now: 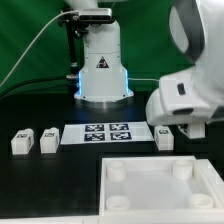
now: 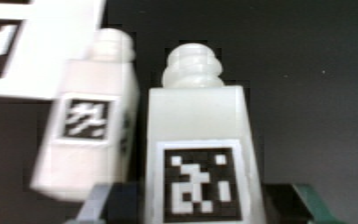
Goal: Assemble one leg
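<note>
- The leg (image 2: 202, 140) is held in the gripper, a little above the black table (image 2: 318, 60), its tagged face up and its rounded knob pointing away from the wrist camera.
- The gripper (image 2: 202, 203) has one dark finger (image 2: 114, 203) on each side of the tagged end. The jaws are closed on the leg's sides.
- A neighbouring leg (image 2: 87, 120) lies just beside it, roughly parallel and also tag up. We cannot tell whether the two touch.
- A corner of the marker board (image 2: 16, 40) shows just beyond the neighbouring leg.
- In the exterior view we see the gripper (image 1: 187, 128) a little above the table, off the marker board's (image 1: 105, 132) end on the exterior view's right, with the neighbouring leg (image 1: 165, 137) between them.
- A third leg (image 1: 22, 141) and a fourth leg (image 1: 49, 139) lie side by side past the board's other end, well apart from the gripper.
- The white tray (image 1: 165, 185) with round sockets lies nearer the camera, apart from every leg.
</note>
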